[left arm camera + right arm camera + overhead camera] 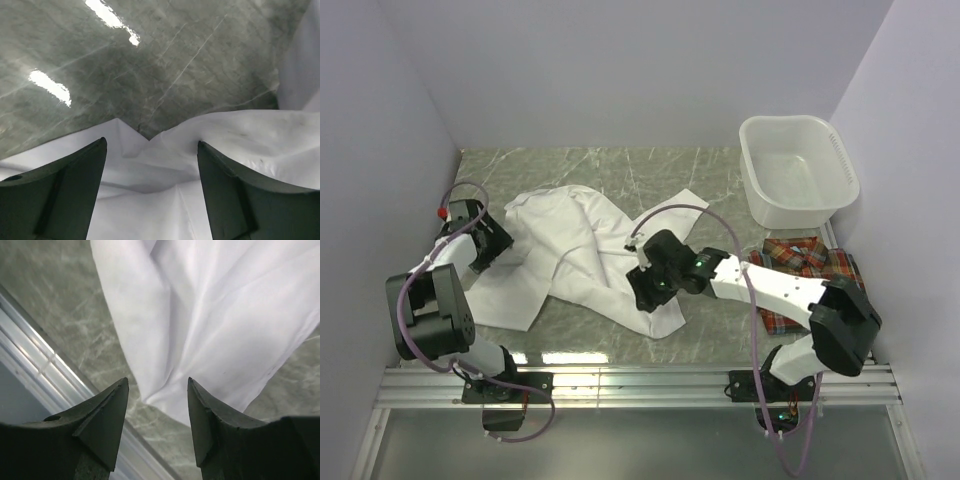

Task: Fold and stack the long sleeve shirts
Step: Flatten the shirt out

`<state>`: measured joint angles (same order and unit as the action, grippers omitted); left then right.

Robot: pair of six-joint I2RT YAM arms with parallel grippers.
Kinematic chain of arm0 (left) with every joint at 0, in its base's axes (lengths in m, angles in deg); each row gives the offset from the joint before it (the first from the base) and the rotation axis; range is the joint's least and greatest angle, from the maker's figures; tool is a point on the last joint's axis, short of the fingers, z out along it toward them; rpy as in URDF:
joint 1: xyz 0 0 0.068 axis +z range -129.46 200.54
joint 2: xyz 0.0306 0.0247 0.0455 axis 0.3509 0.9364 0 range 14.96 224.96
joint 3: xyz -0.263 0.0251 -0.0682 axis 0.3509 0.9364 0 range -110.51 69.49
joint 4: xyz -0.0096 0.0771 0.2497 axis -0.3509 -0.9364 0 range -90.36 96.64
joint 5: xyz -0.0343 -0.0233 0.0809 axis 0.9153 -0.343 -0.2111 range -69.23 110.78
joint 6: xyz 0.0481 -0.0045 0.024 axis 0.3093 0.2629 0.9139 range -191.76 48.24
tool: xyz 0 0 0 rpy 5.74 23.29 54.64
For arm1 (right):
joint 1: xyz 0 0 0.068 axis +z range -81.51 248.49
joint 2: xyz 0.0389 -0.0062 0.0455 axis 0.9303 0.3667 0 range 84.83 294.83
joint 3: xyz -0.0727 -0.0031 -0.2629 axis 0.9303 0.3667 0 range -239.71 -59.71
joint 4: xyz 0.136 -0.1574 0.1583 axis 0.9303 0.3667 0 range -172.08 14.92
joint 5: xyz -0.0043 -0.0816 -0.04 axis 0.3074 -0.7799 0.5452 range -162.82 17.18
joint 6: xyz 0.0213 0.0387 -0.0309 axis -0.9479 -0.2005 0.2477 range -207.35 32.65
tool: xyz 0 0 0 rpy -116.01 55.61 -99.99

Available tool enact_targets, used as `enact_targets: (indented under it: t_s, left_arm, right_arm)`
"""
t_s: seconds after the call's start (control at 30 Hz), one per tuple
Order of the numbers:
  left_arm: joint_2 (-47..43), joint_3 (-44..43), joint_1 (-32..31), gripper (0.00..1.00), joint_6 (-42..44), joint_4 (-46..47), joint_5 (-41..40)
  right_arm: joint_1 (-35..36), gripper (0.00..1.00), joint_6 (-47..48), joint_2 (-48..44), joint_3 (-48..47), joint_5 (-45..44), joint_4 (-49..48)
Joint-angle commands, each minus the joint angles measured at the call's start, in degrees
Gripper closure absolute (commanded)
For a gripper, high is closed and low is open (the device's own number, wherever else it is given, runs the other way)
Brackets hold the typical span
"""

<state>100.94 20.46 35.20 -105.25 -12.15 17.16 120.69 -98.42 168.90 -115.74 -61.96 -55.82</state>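
The white shirt [570, 250] lies spread and rumpled across the middle of the table. The plaid shirt [810, 270] lies crumpled at the right, partly under my right arm. My left gripper [498, 243] is open at the shirt's left edge; in the left wrist view [151, 150] white cloth [165, 200] lies between and under its fingers. My right gripper [645, 290] is open and empty over the shirt's near right end; in the right wrist view [157, 387] the white cloth end [200, 330] lies just beyond the fingertips.
A white plastic basin [797, 170] stands at the back right, behind the plaid shirt. Grey walls close in the left, back and right. A metal rail [640, 385] runs along the table's near edge and shows in the right wrist view [30, 360].
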Motion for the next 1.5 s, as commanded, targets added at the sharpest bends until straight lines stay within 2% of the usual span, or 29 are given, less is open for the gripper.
enact_targets:
  t_s: [0.0, 0.13, 0.23, 0.33, 0.37, 0.43, 0.47, 0.5, 0.53, 0.63, 0.83, 0.93, 1.3, 1.4, 1.47]
  left_arm:
    - [2.17, -1.24, 0.11, 0.22, 2.91, 4.37, 2.82]
    - [5.95, -1.76, 0.02, 0.23, 4.93, 6.57, 5.81]
    - [6.84, -1.68, -0.06, 0.3, 5.63, 7.18, 8.01]
    - [6.14, -1.07, 0.02, 0.5, 5.63, 7.62, 9.24]
    - [5.87, -0.89, 0.02, 0.64, 5.63, 7.54, 9.33]
    - [4.82, -1.06, 0.02, 0.8, 5.29, 5.79, 9.07]
    - [3.95, -1.06, 0.02, 0.94, 5.02, 4.65, 8.89]
    - [2.89, -0.97, 0.02, 0.99, 4.15, 3.33, 7.32]
    - [0.53, -1.58, 0.02, 1.0, 1.18, -1.64, 6.09]
    - [-6.92, -0.37, 0.11, 1.0, -2.35, -8.26, 2.14]
    - [-24.59, 4.38, 0.2, 0.99, -6.58, -12.76, -1.21]
    - [-30.14, 3.17, 0.29, 0.99, -6.41, -16.45, -2.44]
    - [-39.65, -1.15, 0.29, 0.99, -9.48, -23.4, -9.39]
    - [-40.97, -0.89, 0.29, 1.0, -9.31, -23.32, -9.83]
    - [-40.89, -0.71, 0.29, 0.99, -9.31, -22.96, -9.74]
  right_arm:
    - [-2.54, 0.42, -1.94, -4.35, 3.37, 0.22, -6.39]
    - [-4.56, 0.42, -2.55, -6.37, 6.19, 1.71, -9.38]
    - [-5.97, 0.42, -3.25, -6.82, 7.95, 1.63, -11.23]
    - [-8.42, 0.43, -5.18, -6.82, 9.27, 0.93, -13.07]
    - [-9.13, 0.43, -6.41, -6.73, 9.45, 0.23, -13.86]
    - [-10.89, 0.43, -7.3, -6.12, 9.27, -0.74, -14.22]
    - [-11.24, 0.43, -7.73, -5.94, 9.01, -1.44, -14.39]
    - [-11.6, 0.43, -7.91, -5.76, 8.4, -3.54, -14.4]
    - [-11.86, 0.43, -7.91, -5.24, 7.96, -4.43, -14.48]
    - [-12.48, 0.44, -6.86, -2.53, 4.98, -7.77, -14.31]
    - [-12.48, 0.48, -7.3, 8.01, -1.71, -12.24, -13.52]
    - [-12.48, 0.49, -7.65, 12.24, -4.34, -13.93, -12.9]
    - [-11.78, 0.53, -8.7, 23.4, -10.85, -18.41, -7.72]
    - [-11.16, 0.6, -8.36, 25.6, -12.26, -18.41, -6.05]
    - [-10.72, 0.69, -8.0, 26.4, -13.13, -18.76, -4.82]
